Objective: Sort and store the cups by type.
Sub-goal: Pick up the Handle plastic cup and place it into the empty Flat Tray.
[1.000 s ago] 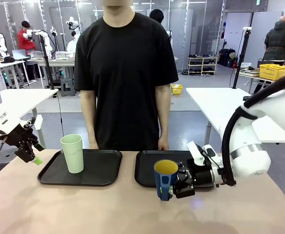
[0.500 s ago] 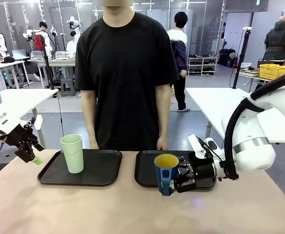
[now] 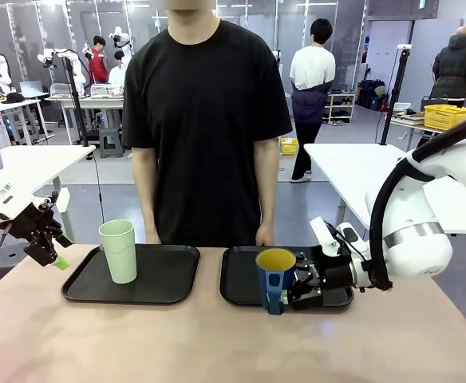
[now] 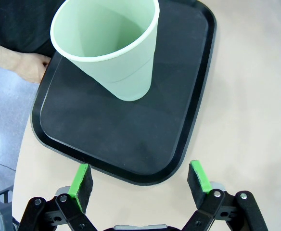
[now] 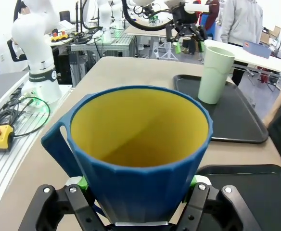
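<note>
Dark blue, yellow-lined mug, clamped upright in the right claw at the right tray's front edge; mint tumbler on the left tray; left claw spread wide, empty, beside the bench edge.

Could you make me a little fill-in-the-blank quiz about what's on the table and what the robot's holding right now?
1. The right end effector is shut on the blue ____.
2. The pale green tumbler stands on the ____ black tray.
3. The inside of the mug is ____.
4. The left end effector is ____ and holds nothing.

Missing words: mug; left; yellow; open
</note>
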`<state>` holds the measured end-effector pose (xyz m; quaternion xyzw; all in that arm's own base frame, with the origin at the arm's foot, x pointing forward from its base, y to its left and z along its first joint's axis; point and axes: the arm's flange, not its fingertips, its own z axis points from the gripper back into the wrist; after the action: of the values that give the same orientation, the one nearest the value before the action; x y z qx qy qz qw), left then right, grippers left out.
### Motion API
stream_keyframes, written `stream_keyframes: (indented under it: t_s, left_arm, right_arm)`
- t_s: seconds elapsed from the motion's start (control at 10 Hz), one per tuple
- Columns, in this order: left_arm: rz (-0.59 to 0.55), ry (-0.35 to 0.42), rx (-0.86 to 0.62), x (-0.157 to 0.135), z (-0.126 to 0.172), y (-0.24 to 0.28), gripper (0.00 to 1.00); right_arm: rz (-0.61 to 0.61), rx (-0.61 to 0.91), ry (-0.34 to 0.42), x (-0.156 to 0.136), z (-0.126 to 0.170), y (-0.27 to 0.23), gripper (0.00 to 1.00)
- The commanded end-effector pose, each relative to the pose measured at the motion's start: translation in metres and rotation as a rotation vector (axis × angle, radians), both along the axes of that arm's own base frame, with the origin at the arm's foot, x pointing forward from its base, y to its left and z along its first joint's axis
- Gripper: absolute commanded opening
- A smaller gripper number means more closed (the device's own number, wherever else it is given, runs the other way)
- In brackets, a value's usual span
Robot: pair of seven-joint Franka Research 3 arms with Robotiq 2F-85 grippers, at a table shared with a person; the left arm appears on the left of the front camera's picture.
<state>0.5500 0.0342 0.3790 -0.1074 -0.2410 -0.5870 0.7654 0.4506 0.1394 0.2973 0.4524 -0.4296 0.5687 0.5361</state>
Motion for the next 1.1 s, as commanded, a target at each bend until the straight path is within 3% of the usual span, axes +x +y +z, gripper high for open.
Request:
stream_keyframes:
  t_s: [0.0, 0.3, 0.6, 1.0]
  left_arm:
    - [-0.024, -0.013, -0.031, 0.003, 0.0, 0.002, 1.0]
    - [-0.024, -0.013, -0.031, 0.003, 0.0, 0.002, 1.0]
    - [-0.024, -0.013, -0.031, 0.003, 0.0, 0.002, 1.0]
    - [-0.024, -0.013, -0.031, 0.003, 0.0, 0.002, 1.0]
  right_arm:
    - [-0.011, -0.01, -0.051, 0.038, 0.003, -0.013, 0.73]
    - [-0.053, 0.017, 0.01, 0.101, 0.007, -0.032, 0.73]
    - [-0.07, 0.028, 0.003, 0.148, 0.012, -0.045, 0.73]
    - [-0.074, 0.032, 0.028, 0.163, 0.013, -0.054, 0.73]
